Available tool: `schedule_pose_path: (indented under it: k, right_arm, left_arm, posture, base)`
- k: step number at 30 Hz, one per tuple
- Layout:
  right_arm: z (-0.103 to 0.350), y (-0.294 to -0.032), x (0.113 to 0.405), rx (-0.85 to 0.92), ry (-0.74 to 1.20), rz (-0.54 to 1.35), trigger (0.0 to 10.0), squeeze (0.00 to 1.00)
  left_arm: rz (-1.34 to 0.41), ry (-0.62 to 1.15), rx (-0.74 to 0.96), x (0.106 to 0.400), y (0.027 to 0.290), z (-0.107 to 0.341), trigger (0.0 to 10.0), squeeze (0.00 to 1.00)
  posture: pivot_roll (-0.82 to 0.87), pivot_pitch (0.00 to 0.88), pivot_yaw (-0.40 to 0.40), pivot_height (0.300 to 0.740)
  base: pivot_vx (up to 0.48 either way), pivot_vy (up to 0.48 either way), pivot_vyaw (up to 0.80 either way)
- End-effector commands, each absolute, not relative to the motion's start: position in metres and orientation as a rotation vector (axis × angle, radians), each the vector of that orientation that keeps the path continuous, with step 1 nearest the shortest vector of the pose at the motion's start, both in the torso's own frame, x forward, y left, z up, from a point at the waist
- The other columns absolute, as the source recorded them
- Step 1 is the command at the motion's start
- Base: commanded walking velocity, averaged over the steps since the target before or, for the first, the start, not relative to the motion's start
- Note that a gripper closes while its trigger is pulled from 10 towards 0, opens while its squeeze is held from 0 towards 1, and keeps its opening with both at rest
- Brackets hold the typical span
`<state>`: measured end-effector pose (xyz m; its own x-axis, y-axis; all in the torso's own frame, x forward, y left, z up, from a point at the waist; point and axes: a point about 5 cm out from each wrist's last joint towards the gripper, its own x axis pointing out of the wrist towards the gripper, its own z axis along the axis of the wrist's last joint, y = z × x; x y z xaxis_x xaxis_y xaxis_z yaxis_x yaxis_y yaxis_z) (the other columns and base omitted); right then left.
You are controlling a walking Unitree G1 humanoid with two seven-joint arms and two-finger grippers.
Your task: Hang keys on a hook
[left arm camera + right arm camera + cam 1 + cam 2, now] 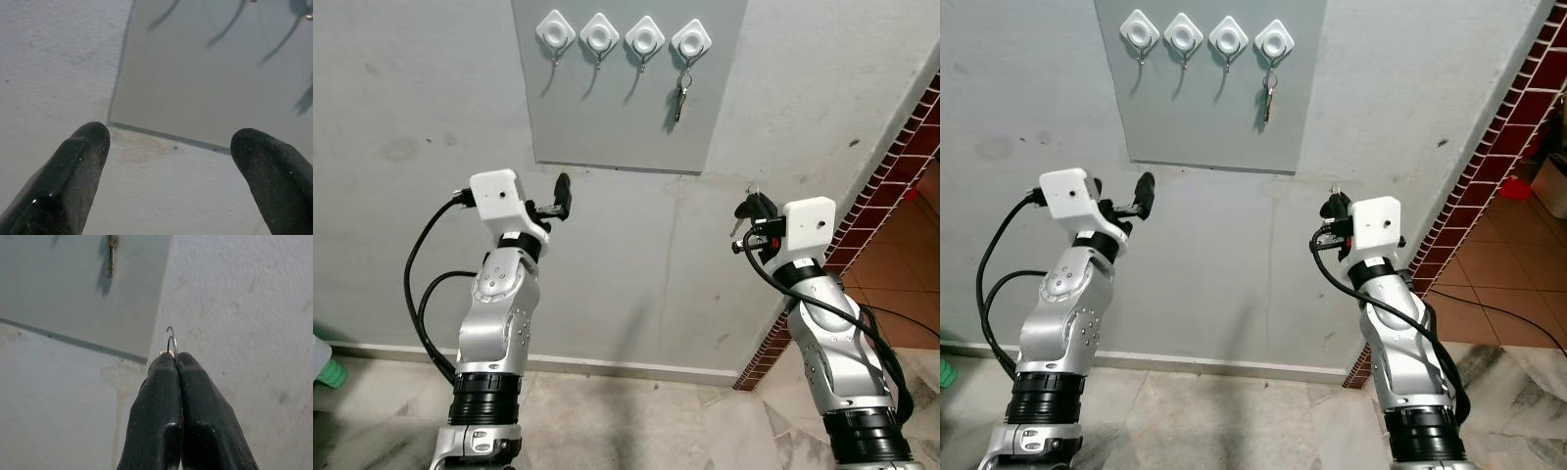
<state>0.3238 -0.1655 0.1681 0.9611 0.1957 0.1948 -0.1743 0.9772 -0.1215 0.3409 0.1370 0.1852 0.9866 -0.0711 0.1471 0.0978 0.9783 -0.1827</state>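
Up and leftward from right gripper, pinched on key ring: free hooks on board. Left gripper wide, empty, below board.

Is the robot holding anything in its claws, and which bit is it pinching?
The right gripper pinches a key ring by its lower edge. The left gripper holds nothing.

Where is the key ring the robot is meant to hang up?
The key ring is pinched in the right gripper, raised before the wall below and right of the grey hook board.
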Motion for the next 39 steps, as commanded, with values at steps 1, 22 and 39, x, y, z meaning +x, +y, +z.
schedule_pose_path:
  k: [1,22,39]
  right_arm:
    - [0.177,-0.167,0.33,-0.112,-0.227,0.203,10.0,0.0]
    - [0.226,-0.134,0.376,-0.088,-0.312,0.49,10.0,0.0]
    - [0.256,-0.107,0.396,0.016,-0.363,0.605,10.0,0.0]
  left_arm:
    - [-0.114,-0.136,-0.183,0.345,0.128,0.189,10.0,0.0]
    - [-0.287,-0.241,-0.075,0.353,0.105,0.224,10.0,0.0]
    - [-0.327,-0.265,-0.076,0.35,0.097,0.233,10.0,0.0]
  posture:
    - [-0.05,0.035,-0.043,0.74]
    - [-0.03,0.078,-0.063,0.74]
    - [-0.02,0.063,-0.072,0.74]
  base:
    - [0.0,0.0,0.0]
    - [0.0,0.0,0.0]
    - [0.0,0.0,0.0]
